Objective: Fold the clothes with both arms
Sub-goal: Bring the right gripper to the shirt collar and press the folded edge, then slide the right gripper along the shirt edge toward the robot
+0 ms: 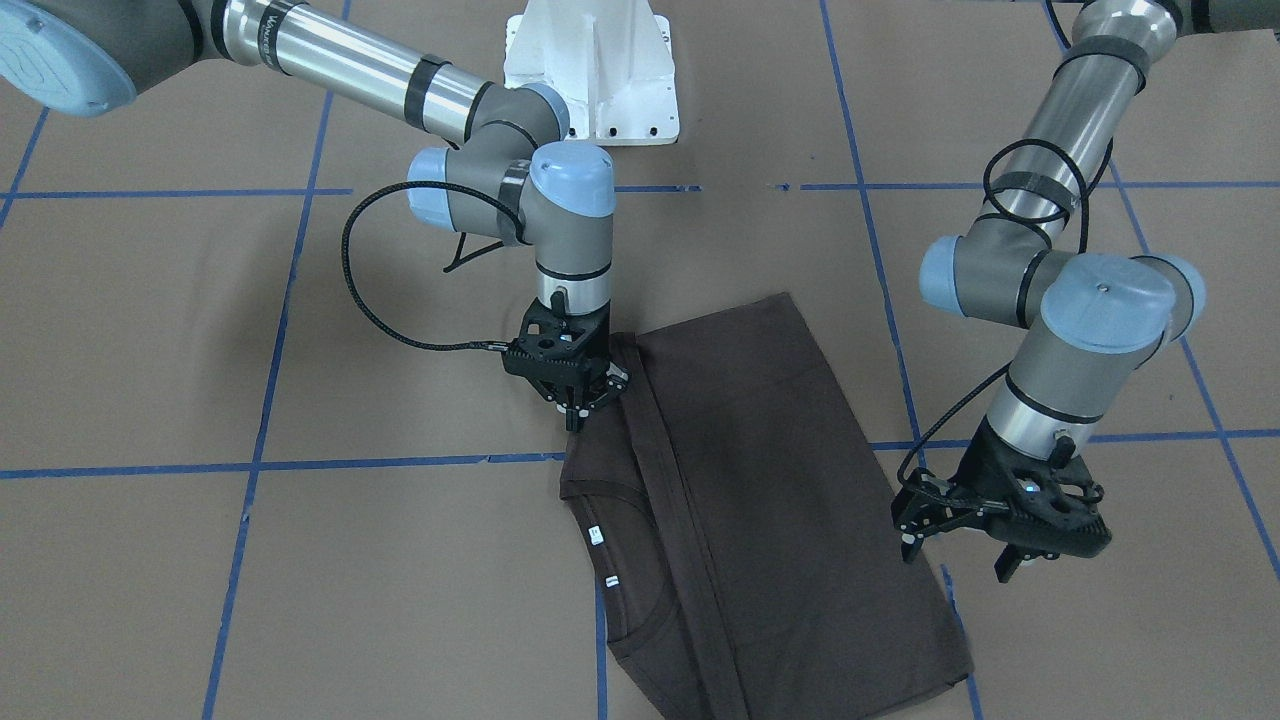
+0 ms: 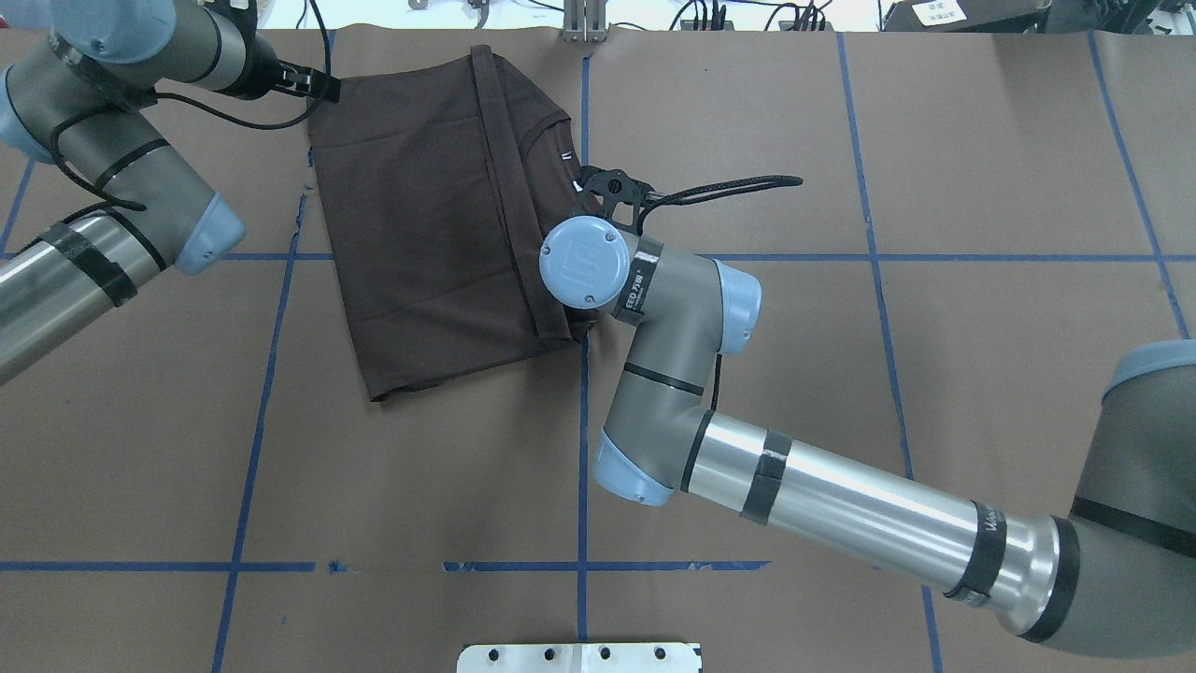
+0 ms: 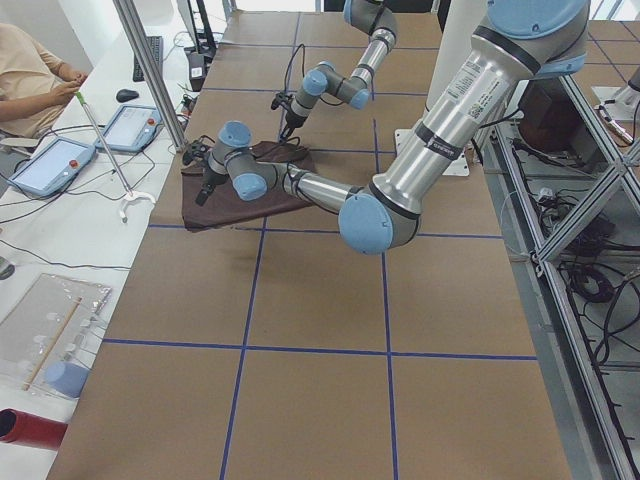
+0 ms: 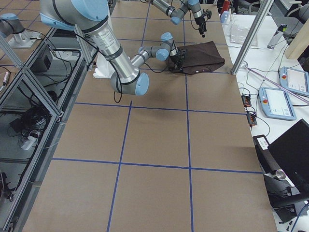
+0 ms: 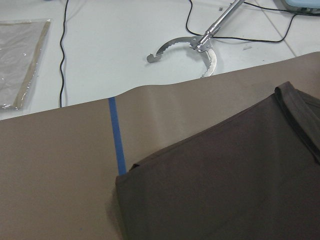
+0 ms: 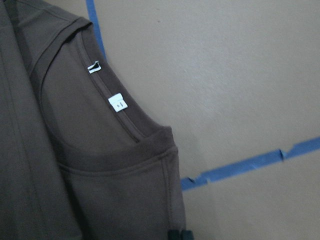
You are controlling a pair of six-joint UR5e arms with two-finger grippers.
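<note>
White pedestal base (image 2: 579, 657) at the near edge of the worktop (image 2: 841, 374), which is covered in brown paper and ruled into squares by blue tape (image 2: 582, 486). The right arm (image 2: 841, 509) reaches from the near right corner toward the middle, and in the overhead view its wrist hides the near right corner of the T-shirt (image 2: 420, 215). The dark brown shirt lies folded flat by the far edge, just left of the centre tape line, with its collar (image 6: 120, 150) and white neck tags (image 6: 118, 102) on its right side. The right gripper (image 1: 575, 412) points down at that side, its fingers drawn together on the shoulder beside the collar. The left gripper (image 1: 960, 553) hangs over the shirt's left margin near the far left corner, its fingers spread apart and holding nothing. Beyond the far edge is a white bench carrying a metal tong-like tool (image 5: 200, 42), black cables (image 5: 62, 45), a clear plastic bag (image 5: 20, 55) and two teach pendants (image 3: 50, 165). A seated person (image 3: 30, 70) is at the bench's end.
</note>
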